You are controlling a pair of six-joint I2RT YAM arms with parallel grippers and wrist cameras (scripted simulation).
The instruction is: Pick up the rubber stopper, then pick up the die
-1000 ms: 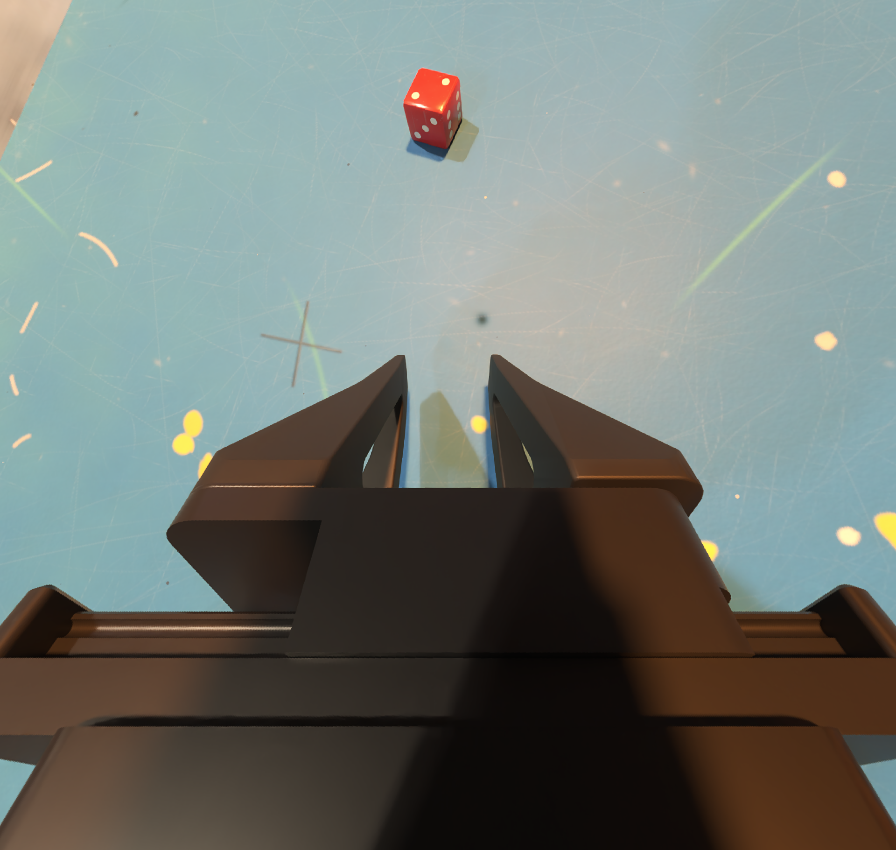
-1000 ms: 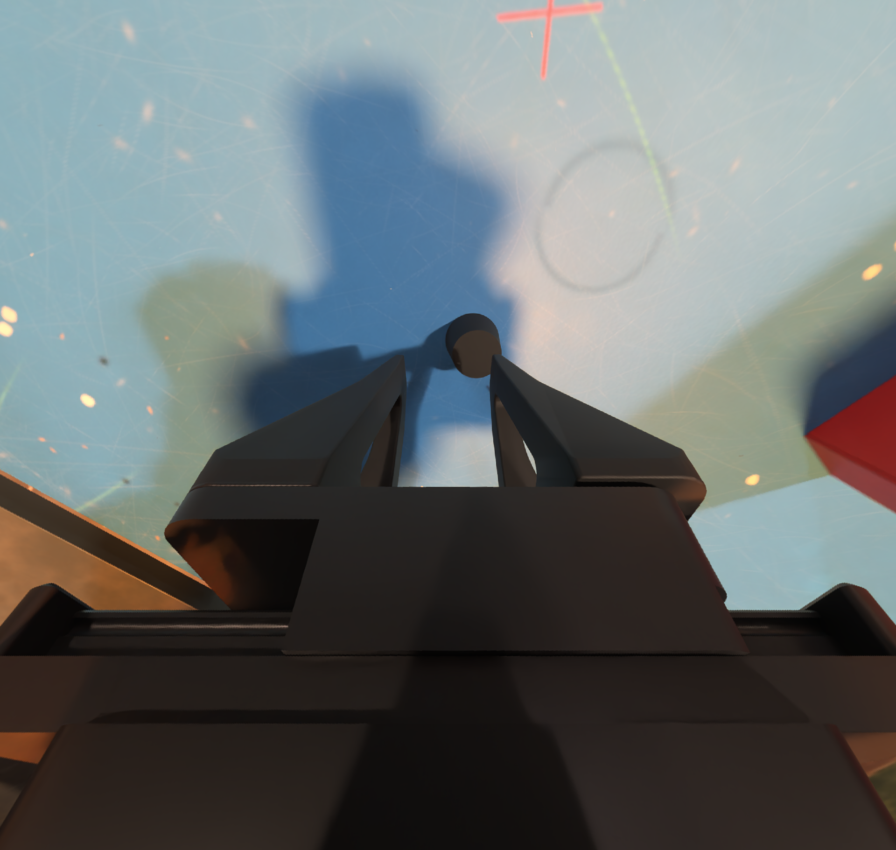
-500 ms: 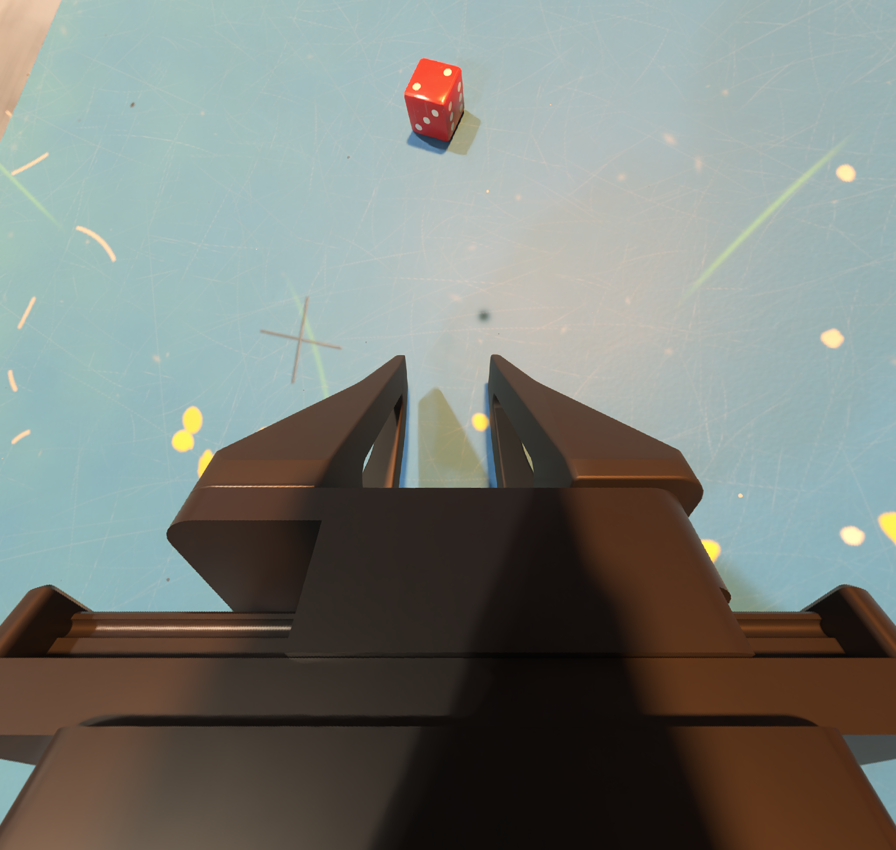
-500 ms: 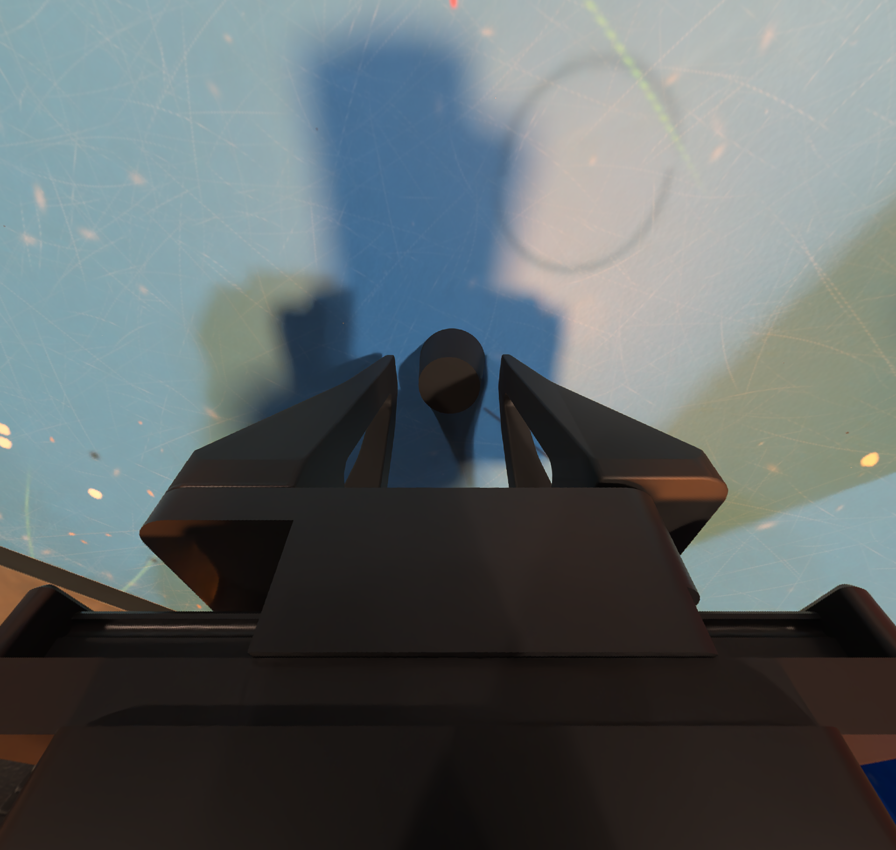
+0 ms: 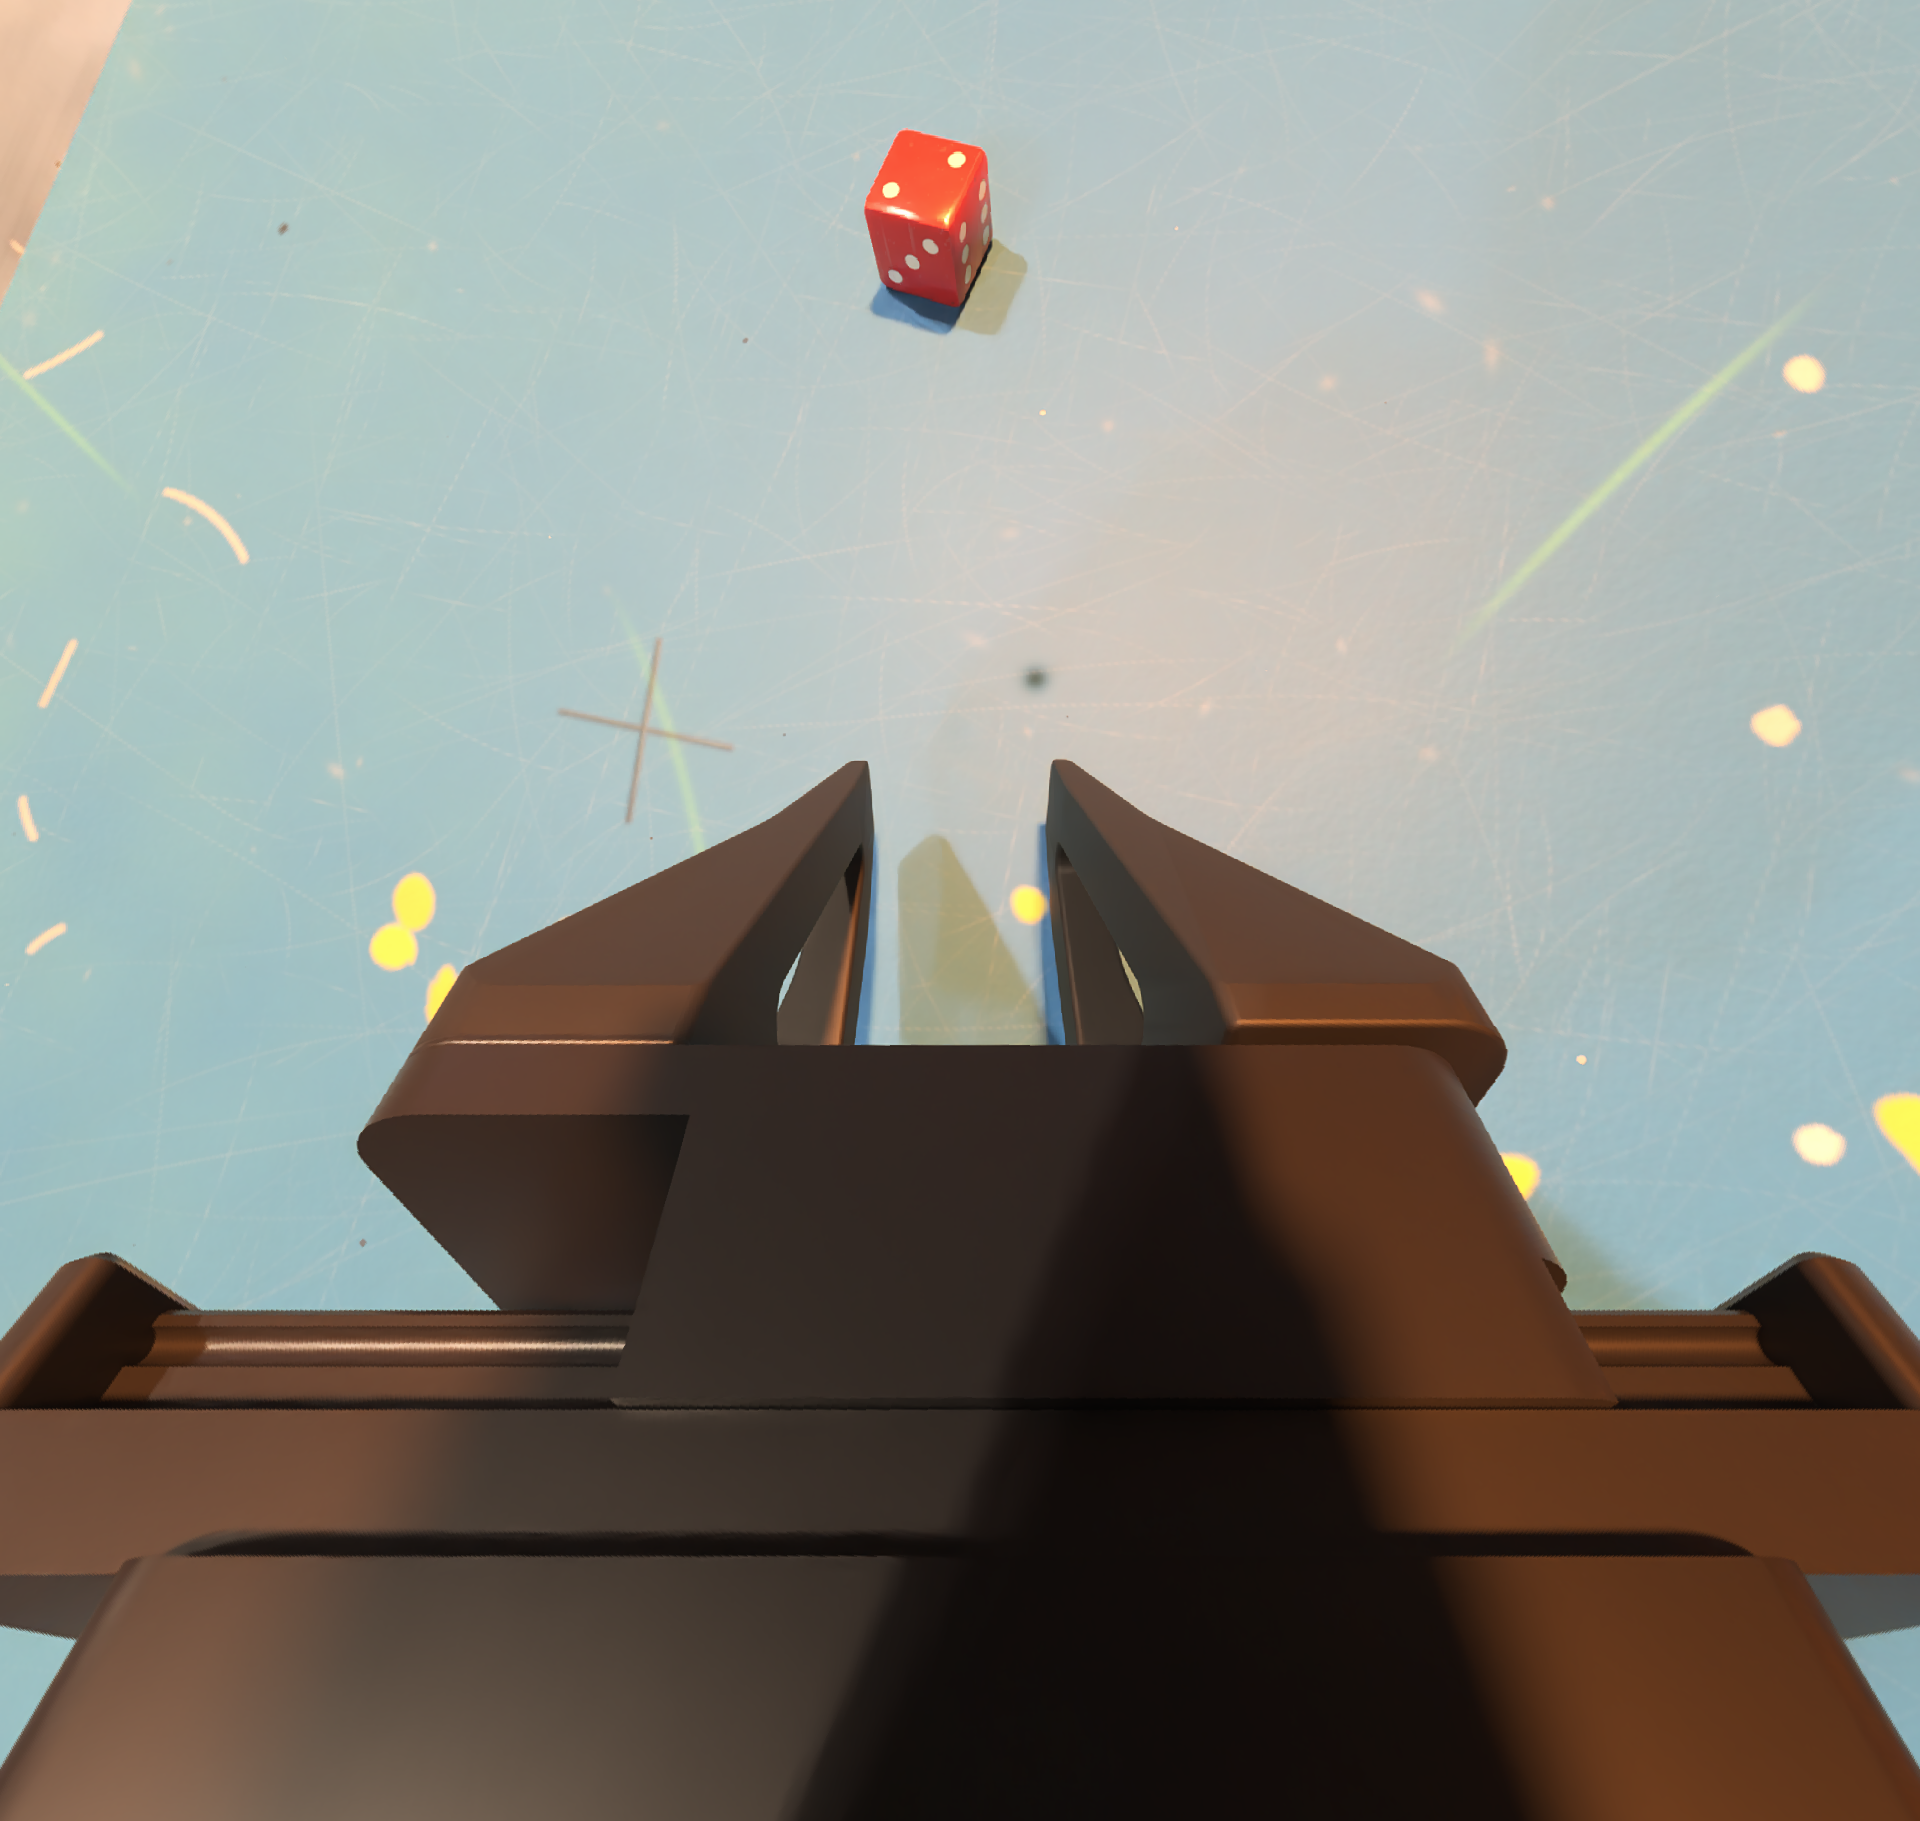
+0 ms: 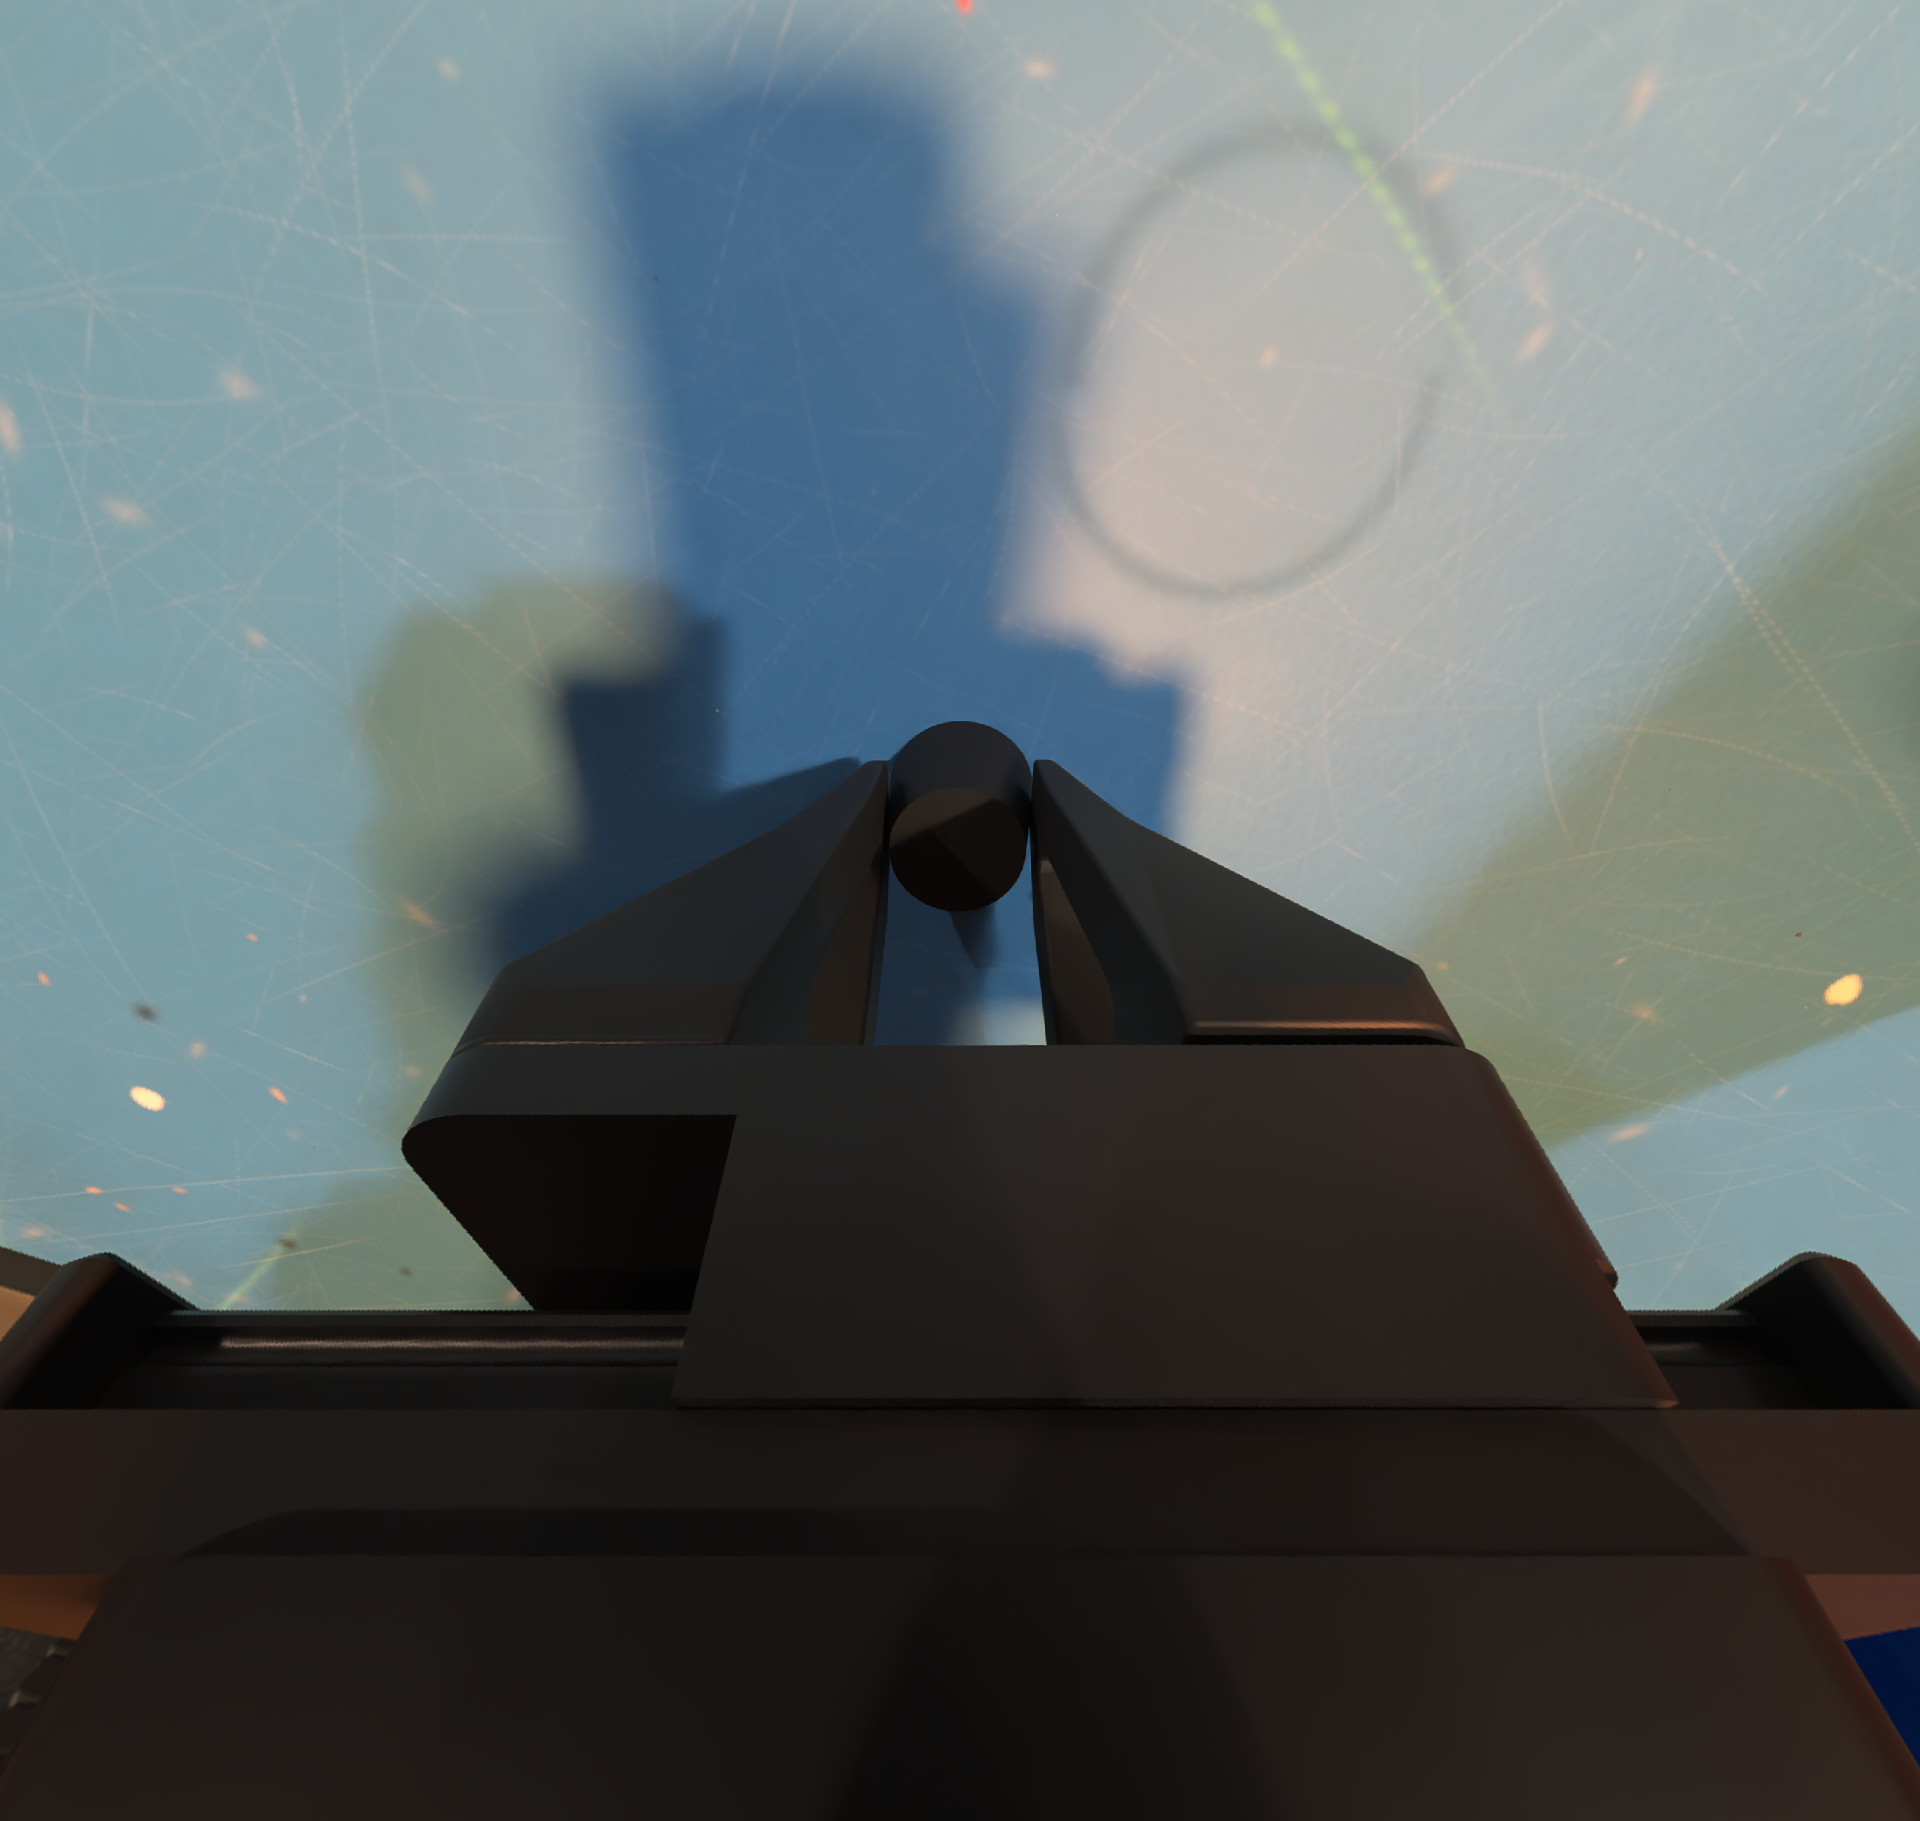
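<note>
Black rubber stopper (image 6: 958, 815) sits clamped between the right gripper (image 6: 958, 836) fingertips, seemingly just off the blue mat (image 6: 260, 317). Step one looks nearly done; lifting comes next. Red die (image 5: 928, 215) rests well ahead of the left gripper (image 5: 958, 805), narrowly parted and empty.

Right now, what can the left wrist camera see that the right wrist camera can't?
Only the left wrist view shows the red die, lying alone on the mat ahead of the empty left gripper. Only the right wrist view shows the dark rubber stopper, squeezed between the right gripper fingers, with a big shadow beyond it. Both show the scratched blue mat with pale specks.
</note>
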